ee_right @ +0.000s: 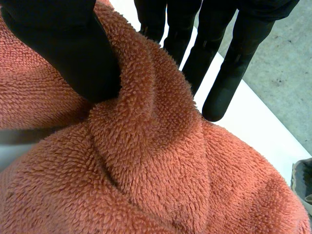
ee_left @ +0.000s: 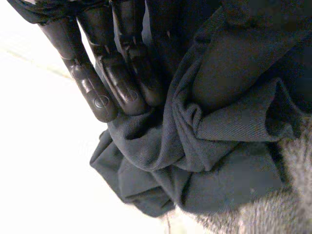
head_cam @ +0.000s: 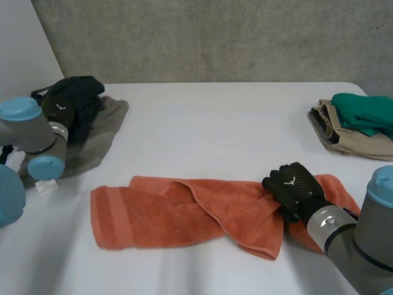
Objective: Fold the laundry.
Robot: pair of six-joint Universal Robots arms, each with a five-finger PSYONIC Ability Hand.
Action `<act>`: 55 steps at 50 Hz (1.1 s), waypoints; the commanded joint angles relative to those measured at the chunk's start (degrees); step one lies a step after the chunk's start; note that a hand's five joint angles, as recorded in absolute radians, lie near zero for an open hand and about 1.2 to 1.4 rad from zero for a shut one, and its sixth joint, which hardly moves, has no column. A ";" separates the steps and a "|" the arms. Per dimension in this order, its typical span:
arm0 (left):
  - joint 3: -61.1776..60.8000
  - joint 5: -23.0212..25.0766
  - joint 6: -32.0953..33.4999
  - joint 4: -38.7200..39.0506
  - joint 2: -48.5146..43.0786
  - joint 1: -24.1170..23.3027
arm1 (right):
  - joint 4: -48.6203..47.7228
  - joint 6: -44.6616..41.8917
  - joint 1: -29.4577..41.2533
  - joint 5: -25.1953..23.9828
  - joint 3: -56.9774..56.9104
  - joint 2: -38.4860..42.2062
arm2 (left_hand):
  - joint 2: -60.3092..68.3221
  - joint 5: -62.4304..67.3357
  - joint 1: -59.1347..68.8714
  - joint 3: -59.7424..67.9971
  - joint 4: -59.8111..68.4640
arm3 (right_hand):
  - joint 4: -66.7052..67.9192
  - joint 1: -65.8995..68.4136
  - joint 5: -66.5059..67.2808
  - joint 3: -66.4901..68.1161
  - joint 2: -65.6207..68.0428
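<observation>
Nearest me, the orange towel [head_cam: 184, 212] lies stretched across the near middle of the white table [head_cam: 215, 129], half folded lengthwise, with a loose flap slumped over its right part. The right hand [head_cam: 293, 187] sits at the towel's right end. In the right wrist view a raised ridge of terry is pinched between the thumb [ee_right: 73, 53] and the fingers [ee_right: 229, 73].

To my eye the risk is that this grip takes only a bunched fold, not a true corner. A lift or pull from here could drag the whole towel askew, or deepen the creases.

Further back on the left, the left hand [head_cam: 59, 110] rests on a dark garment [head_cam: 83, 92] heaped on a grey cloth [head_cam: 101, 132]. Its fingers [ee_left: 97, 92] are straight against the fabric, gripping it. On the far right sits a folded green garment [head_cam: 365, 114] on beige trousers [head_cam: 356, 141].
</observation>
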 commanded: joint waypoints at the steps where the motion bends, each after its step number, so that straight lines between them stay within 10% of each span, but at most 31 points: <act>1: -6.54 0.59 -0.46 0.50 3.67 -1.79 | -0.05 0.09 0.03 0.02 -0.29 -0.29 | -14.62 -10.22 -10.56 -11.71 -14.17 | 11.62 19.34 16.06 13.17 13.81; 6: -12.96 0.67 -2.93 0.32 10.18 -4.52 | -0.14 0.53 -0.23 -0.33 -0.55 -1.26 | -56.71 -52.31 -52.65 -53.79 -56.26 | 11.62 19.34 16.06 13.17 13.81; 26: -50.21 10.08 -24.18 -16.36 48.41 -15.68 | 0.30 0.17 -3.13 -0.94 -6.27 -1.17 | -45.46 -41.05 -41.40 -42.54 -45.00 | 11.62 19.34 16.06 13.17 13.81; 44: -63.60 9.99 -25.52 -6.45 44.57 -14.81 | 0.39 0.00 -3.13 -1.12 -4.86 -1.26 | -41.75 -37.34 -37.69 -38.83 -41.29 | 11.62 19.34 16.06 13.17 13.81; 55: -60.52 9.81 -25.43 -6.89 38.23 -15.16 | 0.47 0.00 -3.13 -1.03 -4.60 -1.52 | -15.20 -10.80 -11.14 -12.29 -14.75 | 11.62 19.34 16.06 13.17 13.81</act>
